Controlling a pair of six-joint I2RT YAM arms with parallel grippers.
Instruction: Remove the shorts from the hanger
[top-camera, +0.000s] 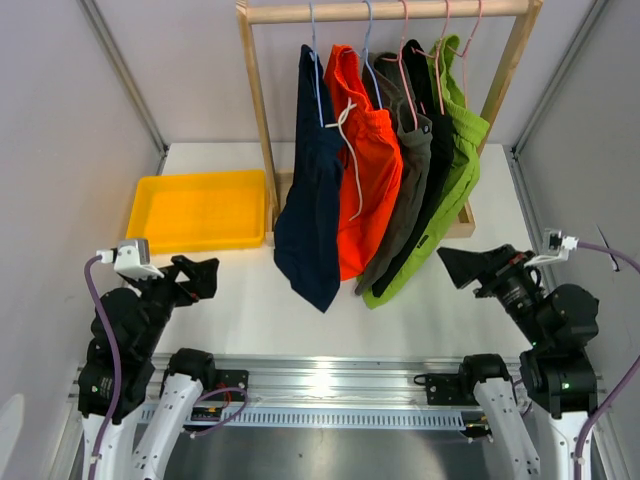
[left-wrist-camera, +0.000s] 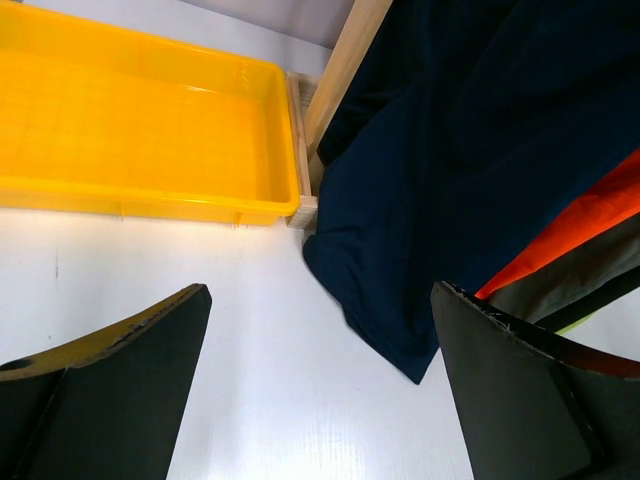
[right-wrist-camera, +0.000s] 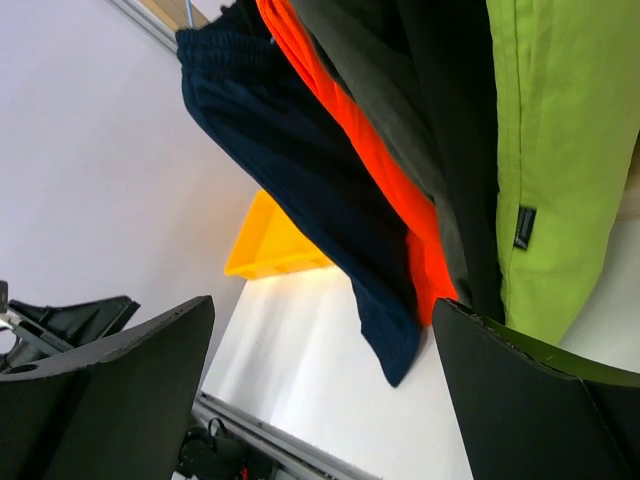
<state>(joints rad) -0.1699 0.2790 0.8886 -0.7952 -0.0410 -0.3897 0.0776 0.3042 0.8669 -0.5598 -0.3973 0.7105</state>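
Five pairs of shorts hang on wire hangers from a wooden rack (top-camera: 258, 110): navy blue (top-camera: 310, 190), bright orange with a white drawstring (top-camera: 368, 170), olive-grey (top-camera: 408, 170), black (top-camera: 437, 160) and lime green (top-camera: 462, 150). My left gripper (top-camera: 200, 275) is open and empty, well above the table at the near left, pointing at the navy shorts (left-wrist-camera: 450, 180). My right gripper (top-camera: 462, 265) is open and empty at the near right, just right of the lime green shorts (right-wrist-camera: 560, 150). The navy shorts (right-wrist-camera: 300, 170) and orange shorts (right-wrist-camera: 380, 170) also show in the right wrist view.
A yellow tray (top-camera: 200, 210) lies on the white table at the left, next to the rack's left post; it also shows in the left wrist view (left-wrist-camera: 140, 130). The rack's wooden base (top-camera: 465, 222) sits behind the shorts. Grey walls enclose both sides.
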